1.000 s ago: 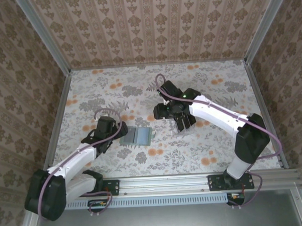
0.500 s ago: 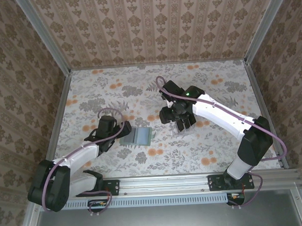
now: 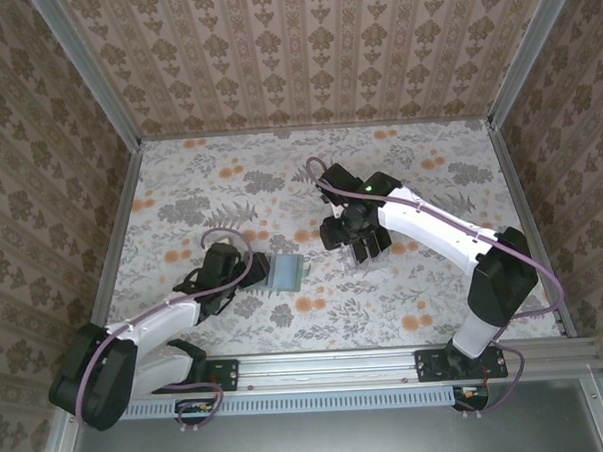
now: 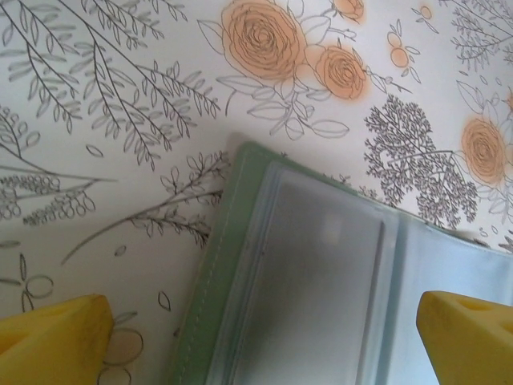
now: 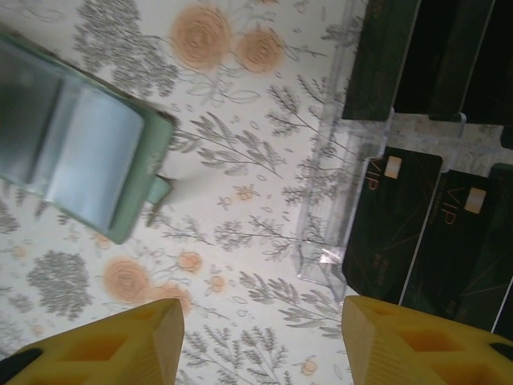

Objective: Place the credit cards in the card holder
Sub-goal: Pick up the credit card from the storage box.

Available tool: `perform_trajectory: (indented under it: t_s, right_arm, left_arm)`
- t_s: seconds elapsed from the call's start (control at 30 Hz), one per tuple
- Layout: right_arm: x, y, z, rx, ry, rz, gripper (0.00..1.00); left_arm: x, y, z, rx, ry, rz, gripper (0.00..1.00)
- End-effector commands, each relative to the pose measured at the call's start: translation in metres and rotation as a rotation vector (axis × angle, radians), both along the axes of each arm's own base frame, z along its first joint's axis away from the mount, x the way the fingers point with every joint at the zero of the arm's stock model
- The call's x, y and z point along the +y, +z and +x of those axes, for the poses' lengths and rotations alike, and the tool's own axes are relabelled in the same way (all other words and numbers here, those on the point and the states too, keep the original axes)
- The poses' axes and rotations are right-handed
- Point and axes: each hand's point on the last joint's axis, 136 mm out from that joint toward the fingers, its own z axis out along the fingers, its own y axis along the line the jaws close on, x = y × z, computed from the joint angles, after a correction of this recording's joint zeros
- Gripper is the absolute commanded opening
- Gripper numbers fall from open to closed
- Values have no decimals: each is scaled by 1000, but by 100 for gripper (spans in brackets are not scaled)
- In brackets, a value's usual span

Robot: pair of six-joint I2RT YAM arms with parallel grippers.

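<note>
Two arms reach in over the floral table (image 3: 405, 307). The left arm (image 3: 155, 317) lies low and stretched out from its base at the near left toward the middle. Its wrist is tipped down, so the left gripper (image 4: 260, 341) hangs close over the left end of the card holder (image 4: 321, 281). Its jaws are spread as wide as they go, one yellow fingertip over bare cloth and the other over the holder, with the green stitched edge between them and nothing gripped. The right arm (image 3: 432, 230) rises from the near right, bends at the elbow and runs back toward the centre, wrist pointing down. The right gripper (image 5: 264, 337) is partly spread and empty, with only tablecloth between its fingertips. It hovers between the holder and the clear plastic rack (image 5: 337, 200). The holder lies flat and opened out near the table's middle, clear pockets up, its long axis running roughly left to right. The credit cards (image 5: 393, 233) are at the rack. They are slotted into it, at least three side by side in the front row, chips up, long axes parallel.
</note>
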Motion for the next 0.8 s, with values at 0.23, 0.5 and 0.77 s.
perform_trajectory:
  t_s: [0.23,0.5,0.77]
  right_arm:
    - [-38,-34,25,-33,-54,-218,55]
    - [-42,-54,34,8,-74,-228,50]
    - [-50,-67,30,38,-91,-248,48]
  left_arm:
    - [-5,6,-21,-6,19,-84,100]
    - [16,22,-29,-45,82,-55,100]
    - [20,26,-25,-53,83,-16,100]
